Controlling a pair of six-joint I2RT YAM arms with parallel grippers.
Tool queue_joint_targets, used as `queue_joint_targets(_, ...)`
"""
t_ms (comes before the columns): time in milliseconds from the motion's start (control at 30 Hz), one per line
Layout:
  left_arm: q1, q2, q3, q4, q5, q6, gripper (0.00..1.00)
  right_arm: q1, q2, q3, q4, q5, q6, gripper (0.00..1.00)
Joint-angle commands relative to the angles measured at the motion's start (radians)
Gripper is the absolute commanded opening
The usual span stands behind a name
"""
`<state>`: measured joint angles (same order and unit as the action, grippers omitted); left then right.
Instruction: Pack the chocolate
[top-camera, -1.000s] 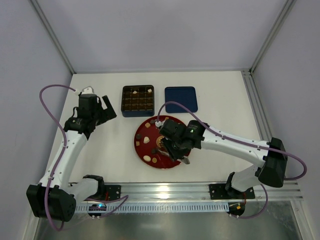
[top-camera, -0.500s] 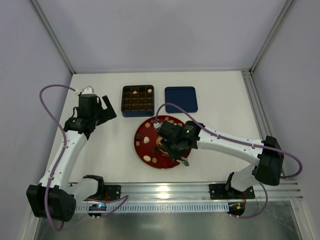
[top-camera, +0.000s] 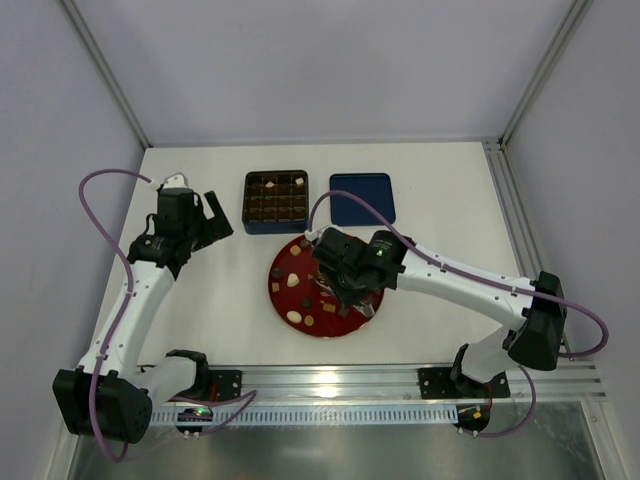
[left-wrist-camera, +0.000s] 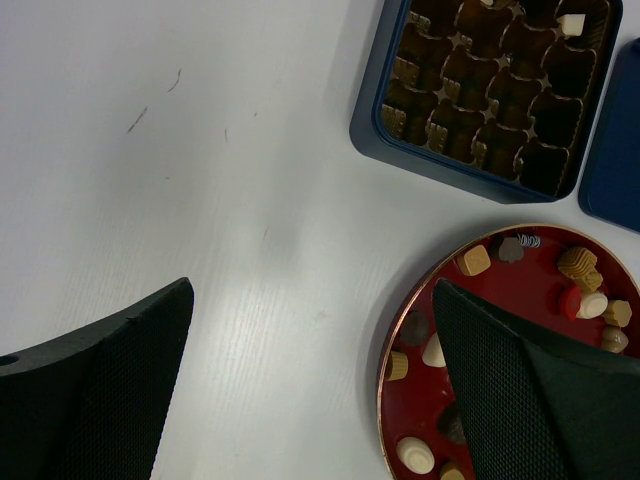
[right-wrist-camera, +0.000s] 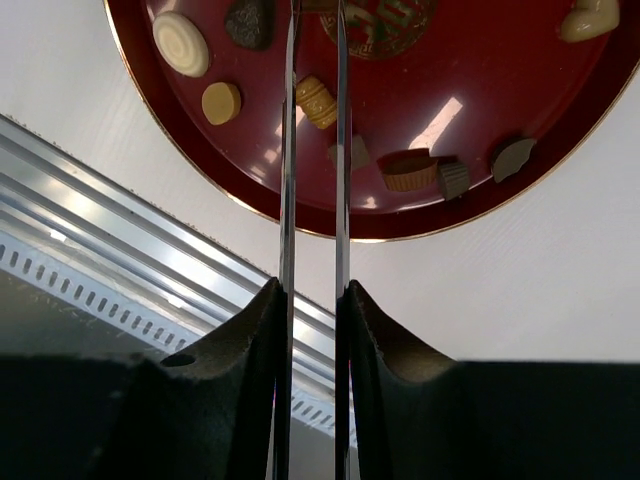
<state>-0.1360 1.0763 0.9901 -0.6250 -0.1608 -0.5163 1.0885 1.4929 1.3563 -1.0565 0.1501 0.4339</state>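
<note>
Chocolate (right-wrist-camera: 316, 101) on plate (right-wrist-camera: 480, 90) around right tool (right-wrist-camera: 315, 20), perhaps one between its tips

Both arms are seen extended from the near edge.
The left arm (top-camera: 135, 300) is bent forward with the left gripper (top-camera: 212, 216) spread wide. The right arm (top-camera: 450, 280) is stretched leftward, the right gripper (right-wrist-camera: 315, 120) pointed down, its fingers (right-wrist-camera: 289, 150) set almost together.

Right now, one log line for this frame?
left gripper open over table | right gripper over red plate, jaws narrow, grasp unclear | chocolate mostly on plate | tin mostly unfilled
</note>
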Motion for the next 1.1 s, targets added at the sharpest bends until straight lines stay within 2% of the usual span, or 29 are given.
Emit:
queue_joint_targets(0, 0.006, -0.007, -0.001, 0.027, -0.005, 0.004, 1.00, -0.019, 0.000, 0.067, -0.003, 0.049, -0.024, 0.26)
queue_joint_targets(233, 0.006, -0.009, 0.001, 0.027, 0.000, 0.002, 1.00, -0.097, 0.026, 0.176, 0.024, 0.069, -0.078, 0.26)
queue_joint_targets(400, 0.006, -0.006, 0.002, 0.027, 0.003, 0.002, 1.00, -0.200, 0.099, 0.303, 0.093, 0.069, -0.141, 0.26)
queue_joint_targets(633, 0.006, -0.004, 0.001, 0.028, 0.007, 0.001, 1.00, -0.265, 0.352, 0.642, 0.158, 0.077, -0.237, 0.25)
queue_joint_targets(800, 0.006, -0.006, 0.001, 0.028, 0.009, 0.001, 1.00, -0.276, 0.500, 0.817, 0.207, 0.052, -0.273, 0.25)
queue_joint_targets(1067, 0.006, -0.010, -0.001, 0.030, 0.012, 0.001, 1.00, -0.274, 0.616, 0.859, 0.340, -0.026, -0.271, 0.25)
